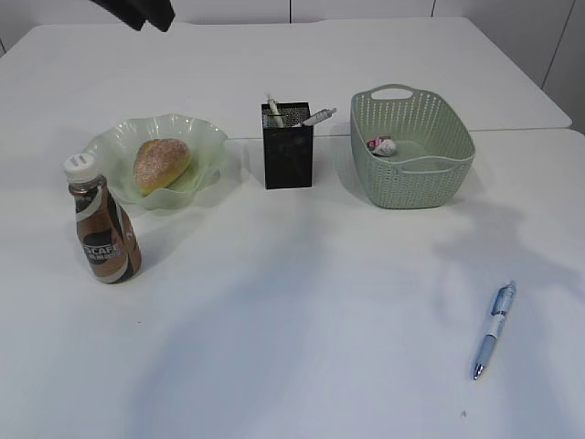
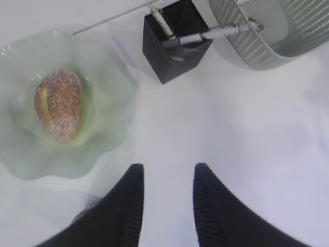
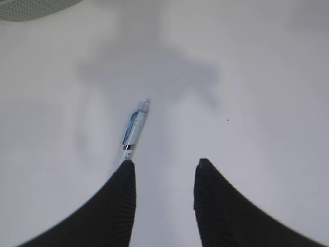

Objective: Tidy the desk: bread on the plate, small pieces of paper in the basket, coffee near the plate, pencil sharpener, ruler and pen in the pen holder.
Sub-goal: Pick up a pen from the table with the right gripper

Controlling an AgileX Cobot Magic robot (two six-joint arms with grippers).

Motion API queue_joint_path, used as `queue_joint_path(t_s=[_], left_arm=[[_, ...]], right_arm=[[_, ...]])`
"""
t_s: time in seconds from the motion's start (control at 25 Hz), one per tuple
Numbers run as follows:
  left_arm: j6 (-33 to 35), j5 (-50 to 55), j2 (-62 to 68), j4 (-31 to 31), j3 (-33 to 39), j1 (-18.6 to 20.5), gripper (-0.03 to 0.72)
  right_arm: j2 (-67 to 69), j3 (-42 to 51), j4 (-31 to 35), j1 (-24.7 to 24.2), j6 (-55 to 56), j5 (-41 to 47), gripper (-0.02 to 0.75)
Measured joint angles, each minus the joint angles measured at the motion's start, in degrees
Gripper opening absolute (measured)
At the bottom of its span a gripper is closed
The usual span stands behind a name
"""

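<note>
A white bench carries a half-tidied spread. The sugar-dusted bread lies in the pale green plate with the ruffled rim at the left, and the brown coffee bottle with its white cap stands upright just in front of that plate, near its edge. At the centre the black mesh pen holder stands upright with two slim items poking out of its top, one leaning right over the rim; what they are cannot be told for certain. To its right sits the sage-green basket, a small crumpled piece of paper resting on its floor near the left wall.

A blue-and-white pen lies alone on the bench at the lower right, well apart from the holder and the basket, tip pointing toward the near edge.

The left end effector hangs above the bench between plate and holder, its dark fingers parted and gripping nothing. The right end effector hovers over the pen, fingers likewise apart and empty, the pen's writing end lying just beside the tip of the left finger in the right wrist view. A dark part of an arm shows at the exterior view's upper left edge.
</note>
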Motion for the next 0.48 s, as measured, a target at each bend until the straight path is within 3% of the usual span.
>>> queue_joint_path(t_s=[0.2, 0.48], left_arm=[[0.0, 0.12, -6.76, 0.22, 10.65, 0.0, 0.235], [-0.02, 0.12, -14.11, 0.22, 20.66, -0.11, 0.237]], right_arm=[[4.51, 0.0, 2.68, 0.0, 0.18, -0.78, 0.313], [9.49, 0.0, 4.49, 0.12, 8.76, -2.44, 0.313]])
